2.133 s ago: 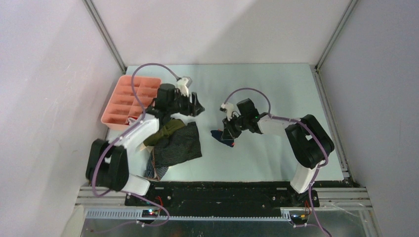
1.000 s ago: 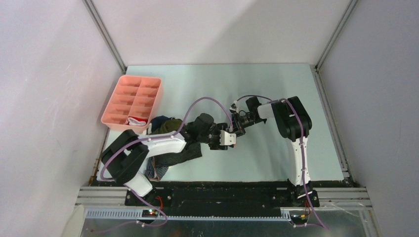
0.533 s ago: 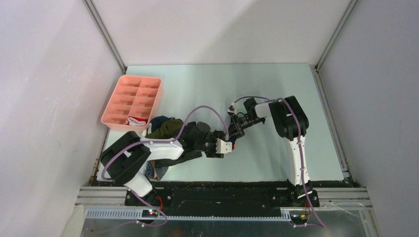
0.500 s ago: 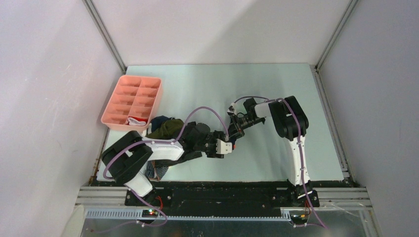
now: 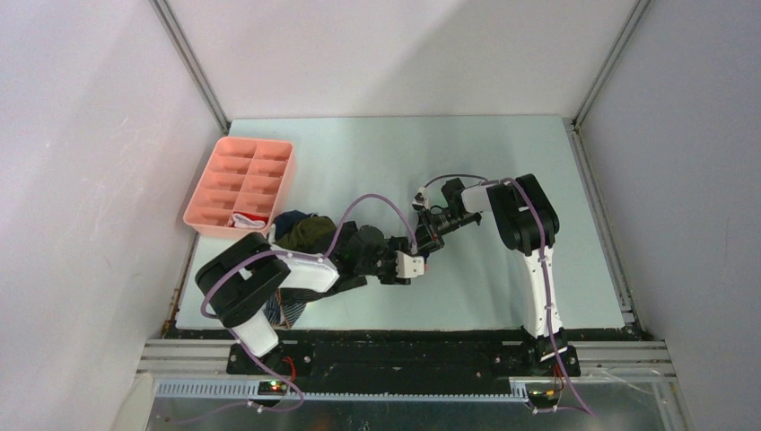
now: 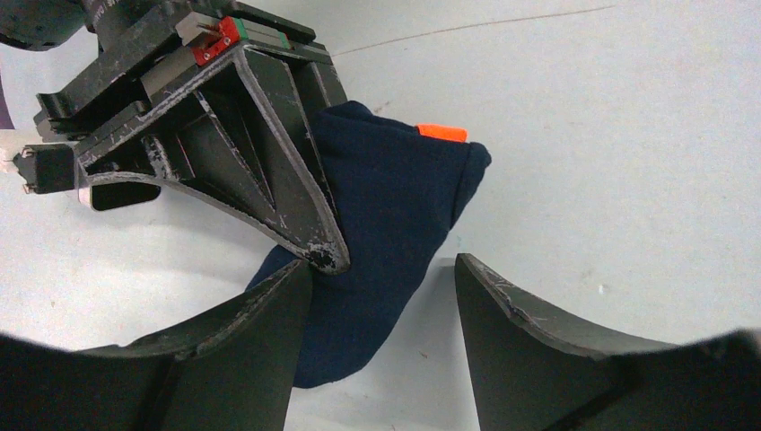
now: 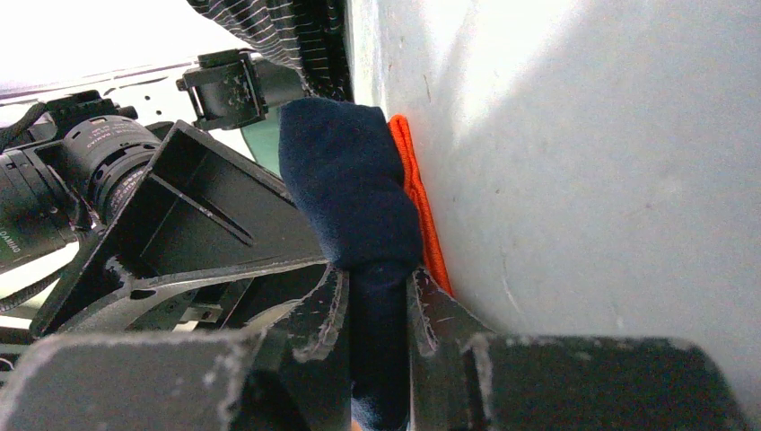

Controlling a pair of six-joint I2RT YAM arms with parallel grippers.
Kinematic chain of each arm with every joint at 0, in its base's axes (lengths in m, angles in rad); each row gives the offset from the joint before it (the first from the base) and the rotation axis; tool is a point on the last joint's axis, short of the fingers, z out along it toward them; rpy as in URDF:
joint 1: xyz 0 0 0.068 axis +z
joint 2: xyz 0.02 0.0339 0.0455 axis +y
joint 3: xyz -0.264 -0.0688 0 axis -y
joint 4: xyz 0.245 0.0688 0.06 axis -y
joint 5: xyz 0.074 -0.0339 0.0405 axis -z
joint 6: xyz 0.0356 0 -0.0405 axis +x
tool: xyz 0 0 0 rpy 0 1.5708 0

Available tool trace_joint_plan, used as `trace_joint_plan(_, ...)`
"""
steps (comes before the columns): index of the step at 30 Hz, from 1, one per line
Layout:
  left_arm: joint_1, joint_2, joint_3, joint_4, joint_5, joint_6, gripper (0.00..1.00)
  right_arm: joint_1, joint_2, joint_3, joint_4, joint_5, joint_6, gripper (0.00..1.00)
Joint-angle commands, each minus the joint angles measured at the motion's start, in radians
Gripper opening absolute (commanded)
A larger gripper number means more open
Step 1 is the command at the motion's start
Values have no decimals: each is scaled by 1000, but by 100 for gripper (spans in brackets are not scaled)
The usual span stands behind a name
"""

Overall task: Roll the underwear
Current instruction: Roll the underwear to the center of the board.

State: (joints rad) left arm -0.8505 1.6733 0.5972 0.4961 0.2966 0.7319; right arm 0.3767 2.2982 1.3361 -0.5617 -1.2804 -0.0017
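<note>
The right gripper (image 7: 377, 287) has its jaws clamped on the navy underwear (image 7: 350, 189), which lies near the centre of the worktop (image 7: 583, 180), orange band (image 7: 422, 215) against the surface. On the left gripper (image 6: 381, 269), the jaws stand apart, straddling the same cloth.

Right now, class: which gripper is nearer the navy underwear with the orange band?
Right. The right gripper is shut on the navy underwear, pinching the cloth. The left gripper is open, straddling the same piece without clamping it.
</note>
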Motion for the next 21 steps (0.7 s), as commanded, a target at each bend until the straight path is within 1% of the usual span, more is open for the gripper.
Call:
trace_joint_plan(1,9,140,46,-13,-61,-16,66,144,96,-75,-111,175,-136,1)
trace_joint_plan(4,9,192,70,-28,-48,-27,62,144,89,-75,-111,178,-137,5)
trace_joint_plan(6,9,215,76,-34,-25,-34,52,145,76,-81,-106,184,-138,9)
trace_joint_plan(7,9,229,81,-40,-16,-34,49,146,70,-88,-101,187,-137,11)
trace_joint_plan(8,9,235,85,-55,3,-39,42,146,54,-93,-91,190,-138,17)
trace_joint_plan(9,10,245,93,-69,14,-41,39,146,44,-103,-81,192,-137,21)
trace_joint_plan(10,9,249,96,-87,40,-42,32,142,21,-106,-78,196,-140,29)
trace_joint_plan(11,8,254,99,-97,52,-42,30,139,9,-111,-75,198,-140,38)
trace_joint_plan(12,9,256,101,-116,73,-41,25,127,-24,-115,-58,198,-124,58)
trace_joint_plan(13,9,261,106,-128,83,-38,23,119,-44,-124,-47,198,-111,68)
trace_joint_plan(14,9,262,109,-156,107,-37,20,100,-79,-127,-24,196,-84,92)
trace_joint_plan(16,9,266,120,-192,141,-35,16,67,-133,-130,-6,201,-52,98)
trace_joint_plan(21,9,290,157,-295,213,-9,11,-21,-247,-133,-35,231,-6,100)
